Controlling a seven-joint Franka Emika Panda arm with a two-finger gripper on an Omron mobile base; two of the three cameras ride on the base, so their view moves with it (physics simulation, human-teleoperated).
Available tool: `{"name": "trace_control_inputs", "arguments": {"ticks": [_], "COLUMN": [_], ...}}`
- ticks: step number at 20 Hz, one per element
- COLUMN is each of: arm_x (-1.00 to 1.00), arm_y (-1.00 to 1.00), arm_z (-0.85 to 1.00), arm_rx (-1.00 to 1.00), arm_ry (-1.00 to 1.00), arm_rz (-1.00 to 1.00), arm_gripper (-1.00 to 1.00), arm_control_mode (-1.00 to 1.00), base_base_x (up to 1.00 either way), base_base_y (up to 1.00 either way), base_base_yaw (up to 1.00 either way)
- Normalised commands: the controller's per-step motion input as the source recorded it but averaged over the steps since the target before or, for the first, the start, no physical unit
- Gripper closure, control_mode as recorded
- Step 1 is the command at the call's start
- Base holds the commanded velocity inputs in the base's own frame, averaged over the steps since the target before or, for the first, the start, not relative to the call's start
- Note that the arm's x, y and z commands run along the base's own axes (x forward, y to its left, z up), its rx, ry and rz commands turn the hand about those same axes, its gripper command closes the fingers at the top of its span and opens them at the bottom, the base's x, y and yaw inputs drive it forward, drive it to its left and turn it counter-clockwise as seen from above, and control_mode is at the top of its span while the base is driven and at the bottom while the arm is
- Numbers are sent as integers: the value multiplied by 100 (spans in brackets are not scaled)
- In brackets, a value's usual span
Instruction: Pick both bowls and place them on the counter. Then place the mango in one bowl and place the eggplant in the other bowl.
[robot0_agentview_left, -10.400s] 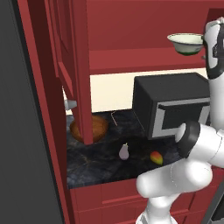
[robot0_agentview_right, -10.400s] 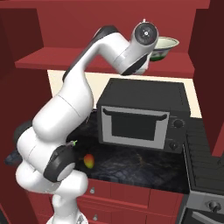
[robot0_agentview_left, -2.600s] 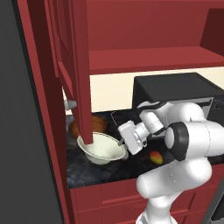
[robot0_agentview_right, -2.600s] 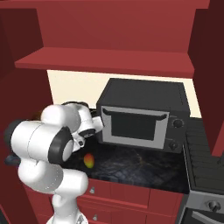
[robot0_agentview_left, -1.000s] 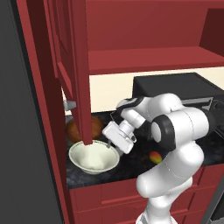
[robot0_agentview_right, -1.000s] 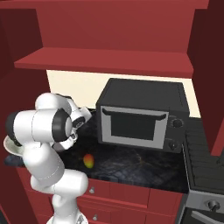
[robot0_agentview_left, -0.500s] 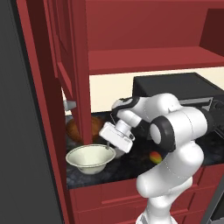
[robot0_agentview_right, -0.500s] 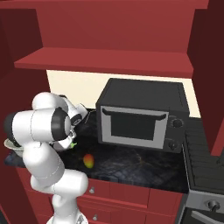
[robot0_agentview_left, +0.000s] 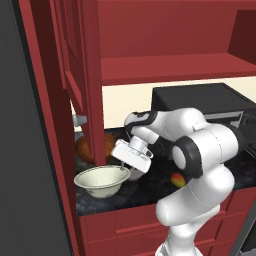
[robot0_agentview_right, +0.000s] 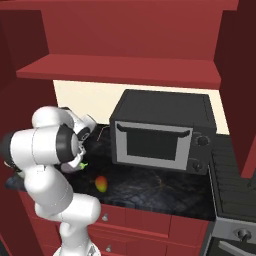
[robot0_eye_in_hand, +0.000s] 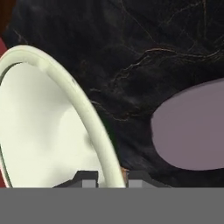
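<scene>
The cream-white bowl (robot0_eye_in_hand: 39, 127) takes up the left side, its rim curving down to the bottom edge, where the two dark fingertips (robot0_eye_in_hand: 89, 178) sit one on each side of it. To the right is the pale purple eggplant (robot0_eye_in_hand: 190, 127), lying on the dark veined counter (robot0_eye_in_hand: 144, 48), apart from the bowl.

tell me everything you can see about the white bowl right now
The white bowl is round, glossy and cream-white, empty, with a thick rolled rim and a wall tapering to a narrow foot. It is held tilted over the dark counter, near its front edge, just ahead of the brown bowl. The claw straddles its rim, one fingertip inside and one outside. The eggplant lies close beside it; they do not touch.
</scene>
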Motion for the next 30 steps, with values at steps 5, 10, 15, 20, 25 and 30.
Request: {"name": "trace_control_inputs", "arguments": {"ticks": [5,10,15,20,25,30], "arm_x": [-6,-9,-1,0,-11,-23], "arm_y": [-3,-6,-11,-20,-22,-24], "arm_z": [0,1,4,13,24,17], "arm_rx": [-3,-2,-2,-1,0,-1], "arm_ry": [-3,-5,-1,0,-5,-7], "arm_rz": [0,0,0,0,0,-9], "arm_gripper": [-100,-100,-100,-100,-100,-100], "arm_control_mode": [-100,-100,-100,-100,-100,-100], "base_base_x": [0,0,0,0,0,0], "base_base_y": [0,0,0,0,0,0], "base_base_yaw": [0,0,0,0,0,0]}}
